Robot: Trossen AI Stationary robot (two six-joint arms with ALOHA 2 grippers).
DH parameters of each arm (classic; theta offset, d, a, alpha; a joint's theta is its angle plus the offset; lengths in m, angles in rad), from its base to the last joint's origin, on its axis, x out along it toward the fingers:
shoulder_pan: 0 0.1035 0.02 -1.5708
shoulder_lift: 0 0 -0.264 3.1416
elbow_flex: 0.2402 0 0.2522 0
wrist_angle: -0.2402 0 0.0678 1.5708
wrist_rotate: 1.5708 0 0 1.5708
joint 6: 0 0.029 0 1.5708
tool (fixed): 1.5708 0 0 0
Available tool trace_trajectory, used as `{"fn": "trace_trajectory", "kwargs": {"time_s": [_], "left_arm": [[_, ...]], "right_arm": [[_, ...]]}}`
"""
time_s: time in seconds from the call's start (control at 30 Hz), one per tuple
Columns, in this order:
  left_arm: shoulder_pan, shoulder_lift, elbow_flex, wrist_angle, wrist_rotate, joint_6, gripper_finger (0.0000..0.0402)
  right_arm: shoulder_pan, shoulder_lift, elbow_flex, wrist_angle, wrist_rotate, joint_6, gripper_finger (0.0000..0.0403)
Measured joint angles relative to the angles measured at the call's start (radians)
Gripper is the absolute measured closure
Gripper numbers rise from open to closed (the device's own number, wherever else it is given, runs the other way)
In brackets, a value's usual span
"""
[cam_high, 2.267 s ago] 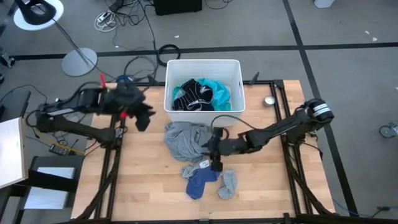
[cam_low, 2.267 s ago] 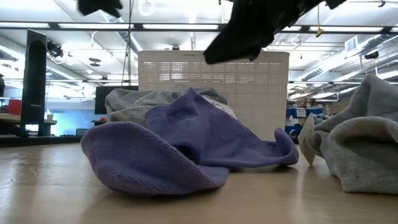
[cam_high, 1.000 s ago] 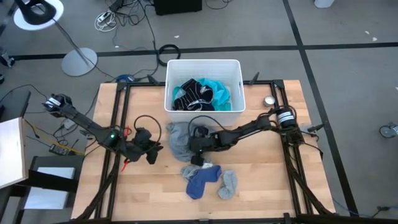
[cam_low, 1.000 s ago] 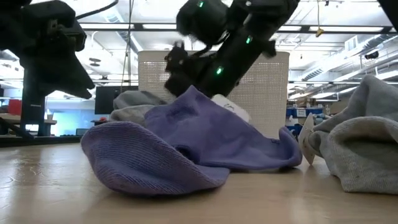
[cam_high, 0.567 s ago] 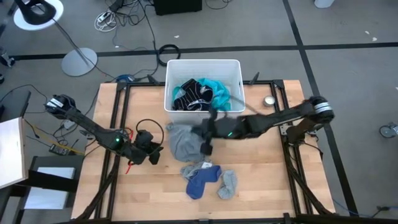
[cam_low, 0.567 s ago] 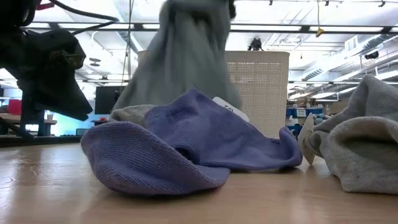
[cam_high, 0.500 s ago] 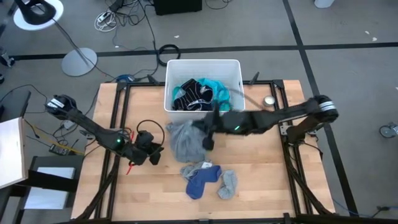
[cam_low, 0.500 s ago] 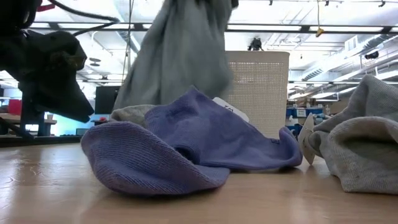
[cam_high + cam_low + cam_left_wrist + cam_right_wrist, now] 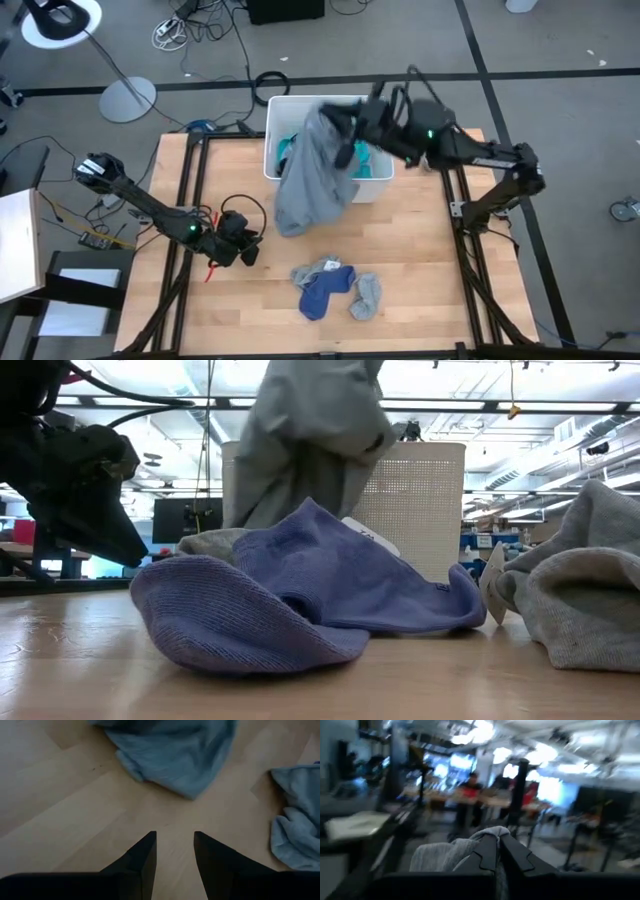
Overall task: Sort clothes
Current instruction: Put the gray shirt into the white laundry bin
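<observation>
R gripper (image 9: 352, 128) is pinched tight on a fold of the grey shirt (image 9: 312, 175), raised over the white bin (image 9: 378, 180); in the R wrist view the fingertips meet w/ grey cloth bunched between them (image 9: 451, 854). Shirt hangs long from the pinch: upper part is over the bin, lower hem drapes down past the bin's near wall to just over the table (image 9: 420, 260). Can't tell if the hem touches the wood.

Inside the bin, a turquoise piece (image 9: 367, 165) shows beside the shirt, and part of a black piece at its left edge; the rest of the contents are covered by the hanging cloth.

Step in hand, as judged: drop the shirt into the bin. To do it well:
- carry the pinch further toward the bin's far wall so the trailing hem clears the near rim before release
- keep height up, else the hem drags on the rim and the shirt ends up half out
- release only once the bulk hangs inside the walls.

Risk: single-point pinch on soft knit; could slip on a fast swing.

L gripper (image 9: 243, 251) waits low at the table's left side, fingers parted, nothing between them. Blue sock (image 9: 322, 291) and grey sock (image 9: 367, 295) lie near the table's front edge, touching, not yet sorted.
</observation>
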Motion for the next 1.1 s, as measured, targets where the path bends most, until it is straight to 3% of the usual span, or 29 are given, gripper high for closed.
{"fn": "trace_trajectory", "kwargs": {"time_s": [0.3, 0.5, 0.93, 1.1], "left_arm": [[0.000, 0.000, 0.001, -0.020, -0.008, 0.003, 0.0265], [0.000, 0.000, 0.001, -0.041, -0.011, 0.003, 0.0265], [0.002, 0.000, 0.001, -0.055, -0.021, 0.003, 0.0265], [0.002, 0.000, 0.001, -0.055, -0.021, 0.003, 0.0265]], "right_arm": [[-0.174, 0.129, 0.356, 0.099, -0.079, -0.151, 0.0399], [-0.269, 0.153, 0.445, 0.062, -0.087, -0.153, 0.0399], [-0.329, 0.164, 0.426, -0.711, 0.000, 0.115, 0.0397], [-0.368, 0.171, 0.424, -1.049, -0.053, 0.301, 0.0397]]}}
